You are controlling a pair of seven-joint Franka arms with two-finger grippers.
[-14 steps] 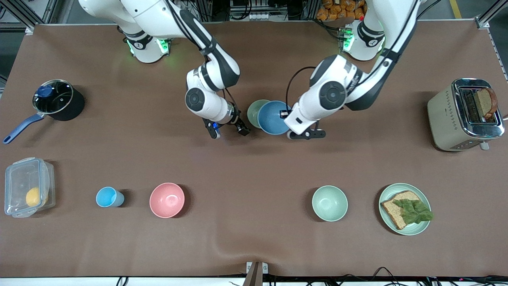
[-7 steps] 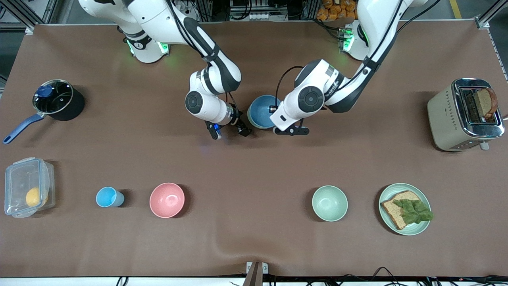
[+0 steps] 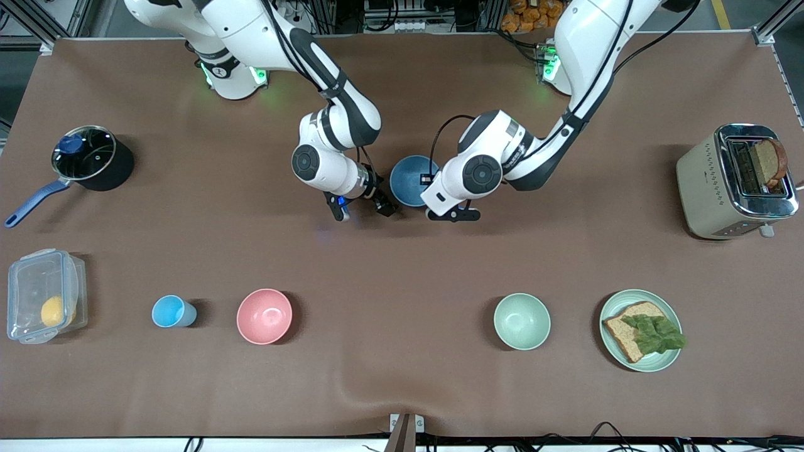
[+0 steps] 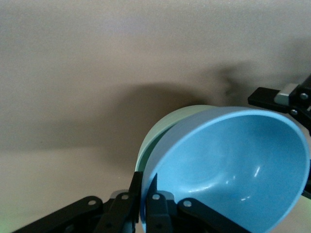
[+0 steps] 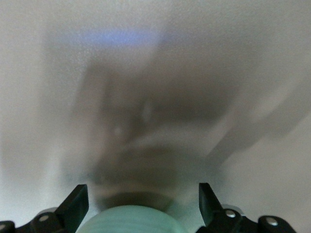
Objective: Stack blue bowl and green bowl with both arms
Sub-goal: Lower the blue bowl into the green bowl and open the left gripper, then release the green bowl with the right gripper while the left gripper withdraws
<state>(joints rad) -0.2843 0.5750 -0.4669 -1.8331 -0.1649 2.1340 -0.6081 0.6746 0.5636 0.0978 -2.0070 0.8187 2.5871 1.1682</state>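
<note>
The left gripper (image 4: 146, 204) pinches the blue bowl (image 3: 411, 181) by its rim, keeping it over the green bowl (image 4: 160, 128) at mid-table for nesting. The right gripper (image 5: 141, 204), spread, straddles the green bowl's wall.

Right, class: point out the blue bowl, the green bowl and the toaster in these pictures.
blue bowl (image 3: 411, 179), front view, on its inside.
green bowl (image 4: 160, 133), left wrist view, on the rim showing past the blue bowl.
toaster (image 3: 703, 188), front view, on its beige side.
</note>
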